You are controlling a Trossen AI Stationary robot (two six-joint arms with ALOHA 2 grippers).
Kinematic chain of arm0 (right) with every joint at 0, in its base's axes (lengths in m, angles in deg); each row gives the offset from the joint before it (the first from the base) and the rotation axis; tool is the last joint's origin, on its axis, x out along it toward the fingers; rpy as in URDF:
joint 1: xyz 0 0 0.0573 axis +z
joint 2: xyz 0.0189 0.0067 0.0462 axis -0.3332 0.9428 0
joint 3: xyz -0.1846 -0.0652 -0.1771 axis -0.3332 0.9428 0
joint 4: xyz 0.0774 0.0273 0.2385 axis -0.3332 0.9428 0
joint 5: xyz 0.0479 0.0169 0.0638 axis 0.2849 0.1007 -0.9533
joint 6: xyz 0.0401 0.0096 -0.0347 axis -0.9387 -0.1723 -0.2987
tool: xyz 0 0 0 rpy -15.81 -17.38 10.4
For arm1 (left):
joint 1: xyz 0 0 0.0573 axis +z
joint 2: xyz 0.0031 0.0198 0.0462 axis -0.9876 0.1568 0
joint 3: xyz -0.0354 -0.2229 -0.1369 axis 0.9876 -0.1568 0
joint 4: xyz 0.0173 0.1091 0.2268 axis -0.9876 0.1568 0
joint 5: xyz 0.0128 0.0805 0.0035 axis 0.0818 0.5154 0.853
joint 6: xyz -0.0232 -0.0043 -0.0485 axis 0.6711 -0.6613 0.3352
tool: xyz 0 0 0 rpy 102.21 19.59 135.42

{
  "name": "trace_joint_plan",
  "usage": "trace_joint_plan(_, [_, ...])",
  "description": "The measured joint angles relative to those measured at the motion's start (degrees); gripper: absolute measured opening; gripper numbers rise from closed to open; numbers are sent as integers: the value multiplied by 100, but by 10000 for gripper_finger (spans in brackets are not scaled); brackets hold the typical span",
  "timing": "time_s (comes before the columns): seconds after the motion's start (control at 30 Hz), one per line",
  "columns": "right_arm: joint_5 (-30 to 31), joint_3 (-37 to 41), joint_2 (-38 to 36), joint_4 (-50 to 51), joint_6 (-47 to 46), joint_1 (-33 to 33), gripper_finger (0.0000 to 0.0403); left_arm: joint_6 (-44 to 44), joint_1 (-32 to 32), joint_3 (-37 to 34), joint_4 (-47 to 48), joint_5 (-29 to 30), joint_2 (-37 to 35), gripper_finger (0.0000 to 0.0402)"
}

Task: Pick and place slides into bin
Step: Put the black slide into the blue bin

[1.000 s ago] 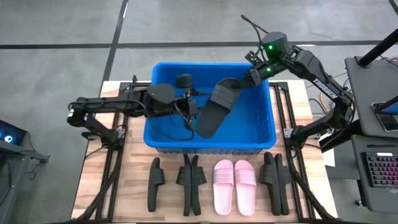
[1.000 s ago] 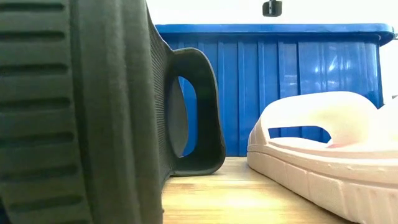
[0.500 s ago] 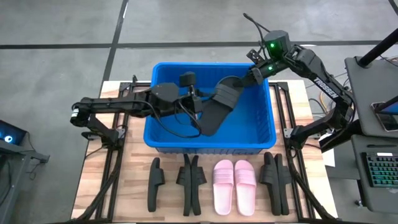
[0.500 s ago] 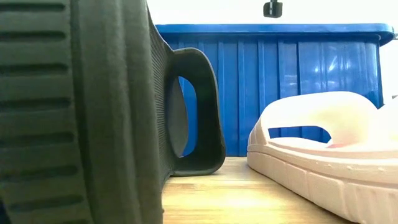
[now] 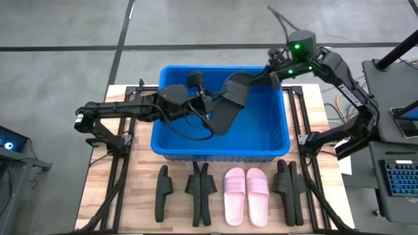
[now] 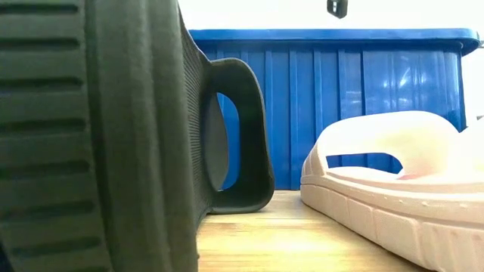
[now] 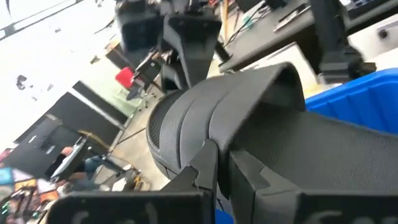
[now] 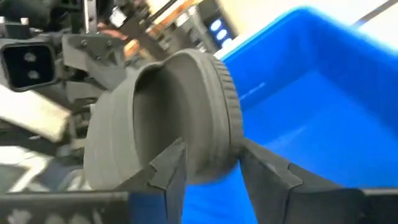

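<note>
the left gripper (image 5: 208, 112) is closed on the black slide (image 5: 226, 108) over the blue bin (image 5: 274, 140); the right gripper (image 5: 271, 73) stands open at its toe.

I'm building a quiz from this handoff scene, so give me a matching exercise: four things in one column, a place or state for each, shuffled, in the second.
Things:
1. left gripper
2. right gripper
3. pink slides
4. bin

Places or states:
A. lying flat on the table in front of the bin
B. fingers apart at the end of the black slide
C. shut on the black slide over the bin
D. blue, at mid table between the arms

Pairs: 1-C, 2-B, 3-A, 4-D
</note>
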Motion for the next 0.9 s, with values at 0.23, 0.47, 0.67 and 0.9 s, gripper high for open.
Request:
trace_joint_plan(0.23, [969, 2, -457, 37, 690, -83, 151, 178, 103, -2, 147, 601, -19, 0])
trace_joint_plan(0.47, [2672, 4, -924, 40, 1426, 663, 138, 900, 329, -1, 44, 628, 180, 0])
trace_joint_plan(0.67, [4495, 2, -1082, 38, 2507, 1939, 129, 926, 350, 15, -324, 796, 332, 0])
trace_joint_plan(0.9, [5721, 4, -768, 34, 3813, 3143, 129, 905, 383, 53, -584, 1095, 565, 0])
